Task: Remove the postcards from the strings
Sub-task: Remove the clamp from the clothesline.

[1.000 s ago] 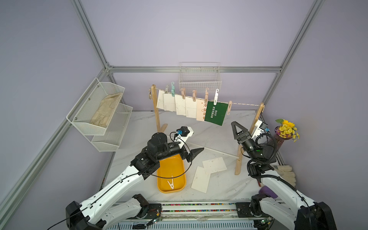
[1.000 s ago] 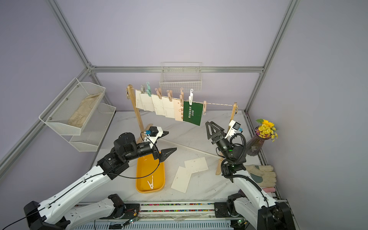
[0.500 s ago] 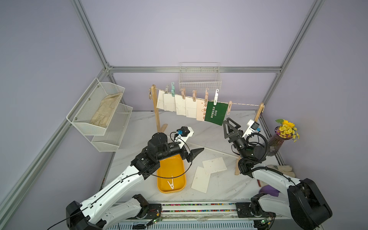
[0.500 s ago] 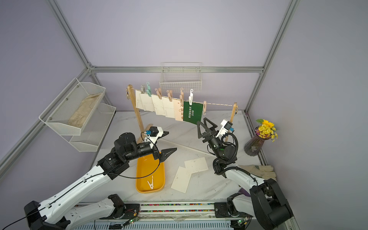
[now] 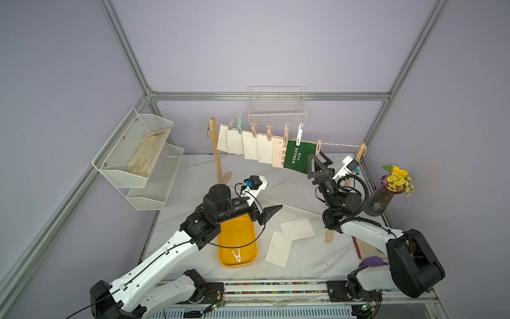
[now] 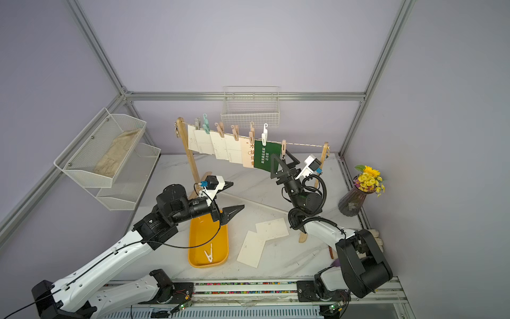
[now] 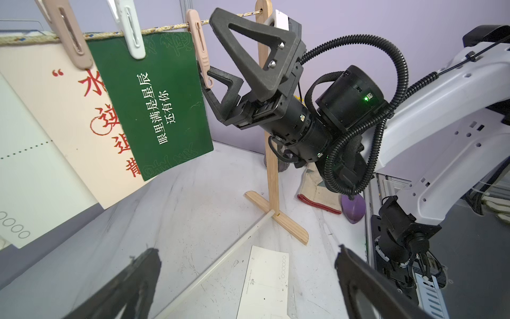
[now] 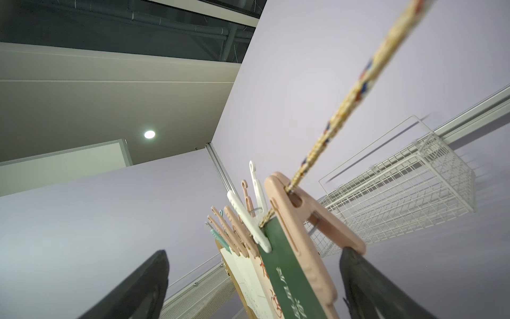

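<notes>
The right gripper (image 5: 315, 158) is opened wide and nothing is held in it. It is raised to the right end of the row of hanging cards. In the right wrist view the pink peg (image 8: 300, 248) at the right edge of the green postcard (image 5: 299, 159) is seen between the two jaws. Whether a finger touches this peg cannot be told. The left gripper (image 6: 237, 194) is also opened wide and empty. It is held above the far end of the yellow tray (image 5: 239, 265), well apart from the string (image 5: 339, 144).

Eight postcards are counted. Six are hung on the string: four white cards (image 5: 249, 145), one cream card (image 5: 278, 154) with red characters, and the green postcard at the right end. Two loose cards (image 5: 298, 228) are laid on the table (image 5: 317, 259) between the tray and the right post, touching each other.

Seven pegs are counted on the string. The green postcard is pinned by two of them, the white peg (image 5: 299, 136) and the pink peg. One more peg (image 5: 237, 255) is laid in the tray.

The string is stretched between two wooden posts (image 5: 218, 160), which are joined at the feet by a white rod (image 7: 220, 265). The right post is partly hidden by the right arm. A vase (image 5: 379, 200) of yellow flowers is placed at the right, a wire basket (image 5: 277, 116) is hung on the far wall, and a mesh shelf (image 5: 118, 154) with two levels is fixed on the left wall.
</notes>
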Motion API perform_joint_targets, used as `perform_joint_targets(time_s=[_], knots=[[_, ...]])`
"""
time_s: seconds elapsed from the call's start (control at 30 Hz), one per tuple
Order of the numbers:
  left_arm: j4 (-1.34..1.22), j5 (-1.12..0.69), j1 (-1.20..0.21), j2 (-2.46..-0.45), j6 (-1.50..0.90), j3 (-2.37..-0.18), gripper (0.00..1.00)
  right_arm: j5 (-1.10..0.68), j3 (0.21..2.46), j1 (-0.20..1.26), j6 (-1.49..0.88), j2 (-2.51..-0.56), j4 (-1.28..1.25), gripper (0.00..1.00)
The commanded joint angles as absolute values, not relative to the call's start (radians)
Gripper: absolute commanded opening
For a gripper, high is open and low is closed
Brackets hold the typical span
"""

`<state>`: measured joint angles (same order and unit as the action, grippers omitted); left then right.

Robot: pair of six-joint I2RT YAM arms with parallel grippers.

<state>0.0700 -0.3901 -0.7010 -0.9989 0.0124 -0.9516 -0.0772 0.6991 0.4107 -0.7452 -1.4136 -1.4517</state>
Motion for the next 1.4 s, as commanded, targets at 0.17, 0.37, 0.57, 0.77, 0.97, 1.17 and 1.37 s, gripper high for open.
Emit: perform_joint_targets(time_s=[0.17, 0.37, 0.57, 0.77, 0.97, 1.17, 1.37], knots=[[0.048, -0.395, -0.699, -0.968, 0.025, -0.941, 1.00, 0.006, 0.739, 0.414, -0.738, -1.466, -1.511, 0.97], [0.049, -0.395, -0.701, -0.970, 0.028, -0.939, 1.00, 0.036, 0.748, 0.396, -0.726, -1.468, -1.511, 0.97], [0.049, -0.395, -0.700, -0.971, 0.028, -0.939, 1.00, -0.002, 0.788, 0.374, -0.733, -1.479, -1.511, 0.97], [0.050, -0.392, -0.701, -0.971, 0.031, -0.940, 1.00, -0.036, 0.782, 0.365, -0.740, -1.469, -1.511, 0.95], [0.050, -0.394, -0.700, -0.971, 0.030, -0.940, 1.00, -0.067, 0.744, 0.356, -0.785, -1.455, -1.511, 0.87], [0.051, -0.396, -0.701, -0.973, 0.028, -0.942, 1.00, -0.114, 0.757, 0.347, -0.819, -1.466, -1.511, 0.83], [0.050, -0.395, -0.701, -0.971, 0.029, -0.943, 1.00, -0.162, 0.807, 0.346, -0.851, -1.500, -1.511, 0.84]])
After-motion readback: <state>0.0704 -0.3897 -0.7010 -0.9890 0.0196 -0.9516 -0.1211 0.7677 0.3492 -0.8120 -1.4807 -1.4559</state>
